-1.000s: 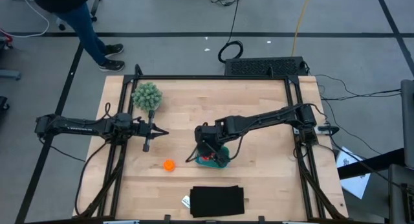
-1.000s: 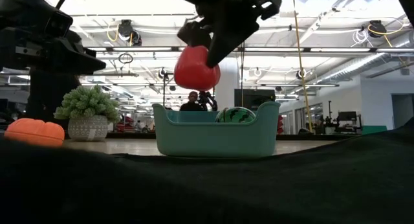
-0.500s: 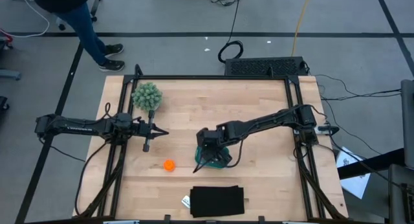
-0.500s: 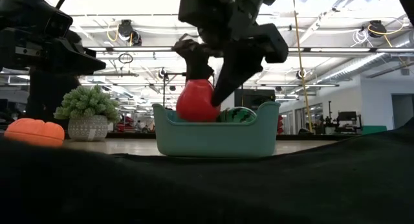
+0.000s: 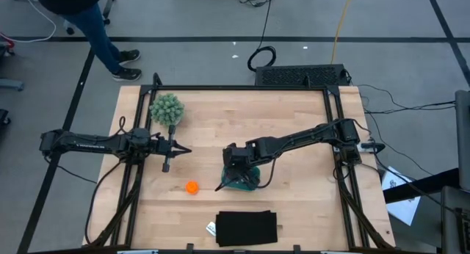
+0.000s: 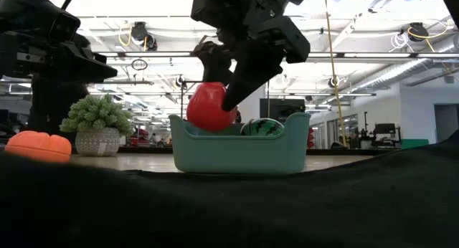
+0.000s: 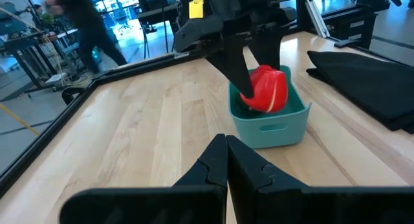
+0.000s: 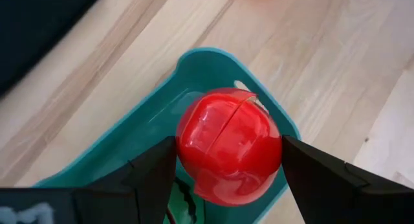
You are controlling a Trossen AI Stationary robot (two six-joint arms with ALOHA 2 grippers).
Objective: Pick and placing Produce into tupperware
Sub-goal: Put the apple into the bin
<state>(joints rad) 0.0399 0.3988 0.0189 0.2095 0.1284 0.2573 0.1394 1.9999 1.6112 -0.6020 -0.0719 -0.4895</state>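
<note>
Since a second ago my right pincer (image 6: 228, 97) has lowered the red ball (image 6: 209, 107) toward the tub; it pinches the ball just above the rim of the teal tub (image 6: 239, 149). The striped green ball (image 6: 261, 127) lies inside. The orange ball (image 5: 192, 186) sits on the counter (image 5: 220, 129) at the tub's nine o'clock. My left pincer (image 5: 168, 164), pressed together, waits at ten o'clock.

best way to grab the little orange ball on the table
Come straight down on the orange ball and close the fingers across its widest middle. It sits alone on bare wood of the table, apart from the tub, and looks squat and ribbed, so a low side pinch from above probably holds best.
</note>
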